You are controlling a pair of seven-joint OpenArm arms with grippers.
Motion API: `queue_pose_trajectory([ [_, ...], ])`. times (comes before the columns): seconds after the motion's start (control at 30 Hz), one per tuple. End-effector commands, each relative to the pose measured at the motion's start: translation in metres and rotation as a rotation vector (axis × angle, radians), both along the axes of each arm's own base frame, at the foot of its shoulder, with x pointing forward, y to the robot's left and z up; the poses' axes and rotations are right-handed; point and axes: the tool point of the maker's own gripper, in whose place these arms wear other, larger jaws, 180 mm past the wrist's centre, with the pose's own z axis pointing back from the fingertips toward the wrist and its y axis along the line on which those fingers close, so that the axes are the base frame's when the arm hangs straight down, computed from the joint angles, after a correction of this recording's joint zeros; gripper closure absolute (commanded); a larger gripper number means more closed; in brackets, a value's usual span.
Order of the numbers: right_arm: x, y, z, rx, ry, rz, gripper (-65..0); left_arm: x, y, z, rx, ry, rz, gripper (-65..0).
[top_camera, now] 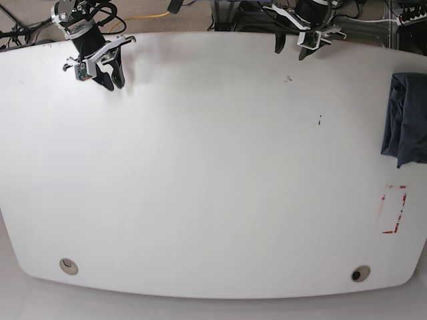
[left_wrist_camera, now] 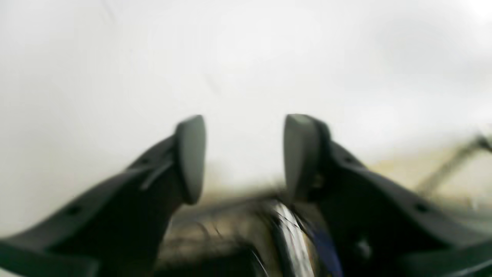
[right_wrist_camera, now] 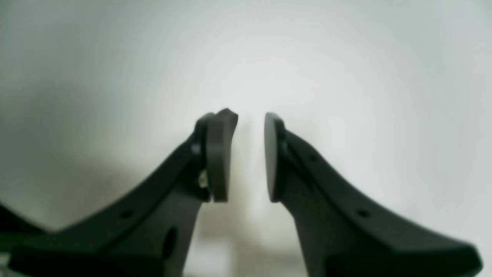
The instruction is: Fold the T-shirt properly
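Base view shows you the T-shirt (top_camera: 407,119) bunched at the table (top_camera: 213,167) edge, well apart from both sets of fingers. Your left gripper (left_wrist_camera: 244,157) and right gripper (right_wrist_camera: 250,156) stand parted, holding nothing. Expect soft, limp cloth; pinch an outer edge, likely a hem or shoulder corner.

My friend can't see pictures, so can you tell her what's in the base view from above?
A big white table fills the view, with a dark blue T-shirt lying bunched at its right edge. Two robot arms wait at the far side, the right gripper at top left and the left gripper at top right, neither touching the shirt. A red-marked rectangle sits below the shirt.
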Motion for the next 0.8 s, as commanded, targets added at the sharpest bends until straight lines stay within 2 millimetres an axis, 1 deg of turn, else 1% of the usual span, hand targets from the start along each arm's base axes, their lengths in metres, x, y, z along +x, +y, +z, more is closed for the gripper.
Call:
queue_pose_trajectory([
  [0.0, -0.015, 0.006, 0.012, 0.034, -0.024, 0.01, -13.8, -0.015, -0.003, 0.009, -0.031, -0.015, 0.01, -26.2],
  [0.1, -0.046, 0.012, 0.009, 0.075, 0.01, -0.017, -13.8, -0.046, -0.004, 0.006, -0.062, 0.045, 0.032, -26.2],
  [0.17, -0.064, 0.017, 0.009, 0.108, 0.021, -0.05, -13.8, -0.063, -0.003, 0.004, -0.095, 0.08, 0.067, -26.1],
  [0.23, -0.083, 0.02, 0.008, 0.129, 0.043, -0.076, -13.6, -0.078, -0.001, 0.0, -0.126, 0.114, 0.1, -26.1],
  [0.3, -0.104, 0.022, 0.005, 0.147, 0.081, -0.1, -13.6, -0.093, 0.003, -0.008, -0.151, 0.158, 0.108, -26.0],
  [0.33, -0.11, 0.022, 0.003, 0.151, 0.095, -0.109, -13.6, -0.099, 0.005, -0.012, -0.157, 0.177, 0.109, -26.0],
  [0.47, -0.143, 0.032, -0.022, 0.195, 0.209, -0.122, -13.6, -0.132, 0.013, -0.042, -0.189, 0.287, 0.151, -25.7],
  [0.53, -0.164, 0.036, -0.04, 0.223, 0.272, -0.141, -13.6, -0.138, 0.02, -0.061, -0.195, 0.313, 0.169, -25.7],
  [0.57, -0.171, 0.037, -0.046, 0.234, 0.288, -0.154, -13.6, -0.141, 0.022, -0.067, -0.198, 0.318, 0.177, -25.7],
  [0.63, -0.18, 0.041, -0.06, 0.271, 0.303, -0.183, -13.6, -0.151, 0.028, -0.084, -0.206, 0.331, 0.204, -25.7],
  [0.7, -0.187, 0.04, -0.072, 0.287, 0.324, -0.196, -13.6, -0.155, 0.031, -0.097, -0.214, 0.331, 0.23, -25.7],
  [0.77, -0.196, 0.038, -0.09, 0.277, 0.371, -0.196, -13.6, -0.161, 0.031, -0.115, -0.224, 0.357, 0.251, -25.8],
])
